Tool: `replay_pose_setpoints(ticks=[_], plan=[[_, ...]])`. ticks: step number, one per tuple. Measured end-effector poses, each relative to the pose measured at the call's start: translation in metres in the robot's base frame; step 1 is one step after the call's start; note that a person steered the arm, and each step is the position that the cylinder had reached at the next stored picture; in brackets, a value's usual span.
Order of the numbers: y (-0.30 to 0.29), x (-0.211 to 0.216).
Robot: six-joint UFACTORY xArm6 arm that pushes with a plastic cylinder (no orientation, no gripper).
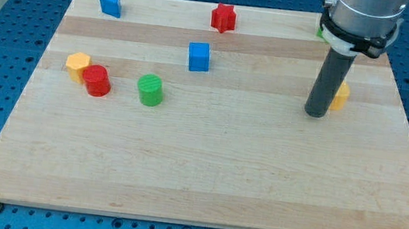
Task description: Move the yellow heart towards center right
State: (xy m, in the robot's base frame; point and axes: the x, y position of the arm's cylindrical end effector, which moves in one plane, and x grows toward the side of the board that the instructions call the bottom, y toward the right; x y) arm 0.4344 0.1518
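The yellow heart (340, 95) lies at the view's right, about mid-height of the wooden board (205, 169), and is mostly hidden behind my rod. My tip (315, 112) rests on the board just left of and slightly below the heart, touching it or very close to it. Only the heart's right edge shows.
A blue block (110, 2) sits at the top left, a red star (223, 17) at the top centre, a blue cube (199, 56) below it. A yellow hexagon (77, 65), a red cylinder (98, 80) and a green cylinder (150, 90) lie at the left. A green block (320, 33) peeks behind the arm.
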Motion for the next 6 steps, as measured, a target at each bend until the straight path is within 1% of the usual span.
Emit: replay_pose_setpoints(ticks=[2,4,6], plan=[[0.000,-0.032],[0.013,-0.033],[0.006,-0.033]])
